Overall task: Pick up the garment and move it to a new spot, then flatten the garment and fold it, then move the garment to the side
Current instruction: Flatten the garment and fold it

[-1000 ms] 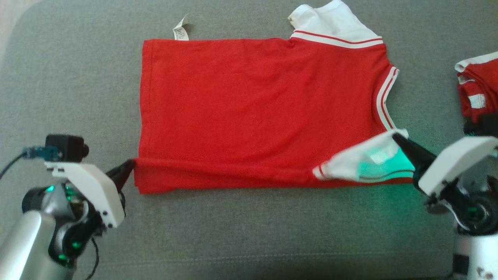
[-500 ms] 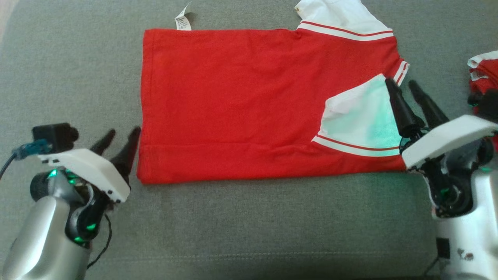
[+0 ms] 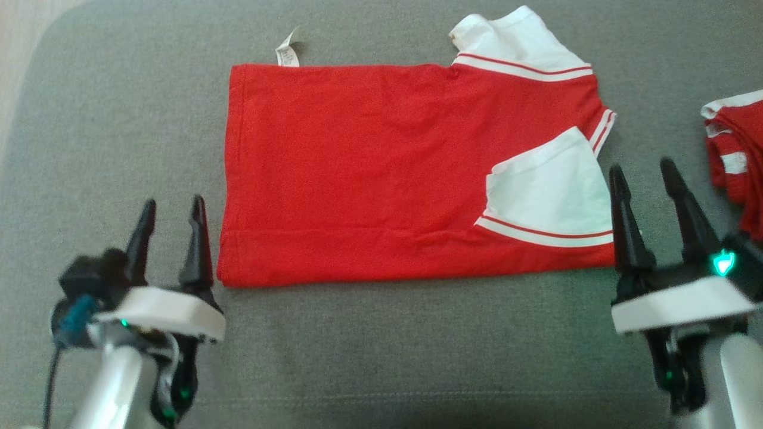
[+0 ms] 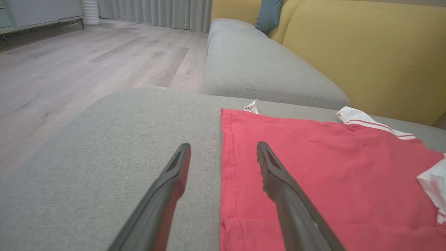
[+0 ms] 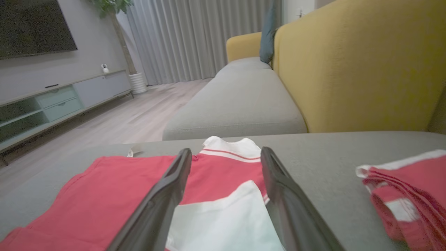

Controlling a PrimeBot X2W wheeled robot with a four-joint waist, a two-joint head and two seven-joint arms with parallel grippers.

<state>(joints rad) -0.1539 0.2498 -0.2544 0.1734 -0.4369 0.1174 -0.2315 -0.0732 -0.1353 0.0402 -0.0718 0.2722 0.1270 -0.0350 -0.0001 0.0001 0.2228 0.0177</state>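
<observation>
The garment (image 3: 381, 173) is a red shirt with white sleeves, spread flat on the grey cushion (image 3: 381, 357). Its near edge is folded over, and the near white sleeve (image 3: 548, 190) lies folded onto the red body. The far sleeve (image 3: 512, 42) sticks out at the back. My left gripper (image 3: 173, 202) stands open just left of the garment's near left corner, holding nothing. My right gripper (image 3: 640, 167) stands open just right of the folded sleeve, also holding nothing. In the left wrist view my left gripper (image 4: 223, 146) straddles the garment's (image 4: 331, 174) left hem. In the right wrist view my right gripper (image 5: 225, 150) hangs above the sleeve.
A second folded red and white garment (image 3: 736, 149) lies at the cushion's right edge, close to my right gripper. A yellow sofa back (image 5: 348, 69) rises beyond the cushion. The wooden floor (image 4: 69, 69) drops away past the cushion's left edge.
Both grippers went from shut on the garment's near edge to open and rose, tipping up to point forward. The near sleeve was carried over and now lies on the red body. The camera shifted slightly.
</observation>
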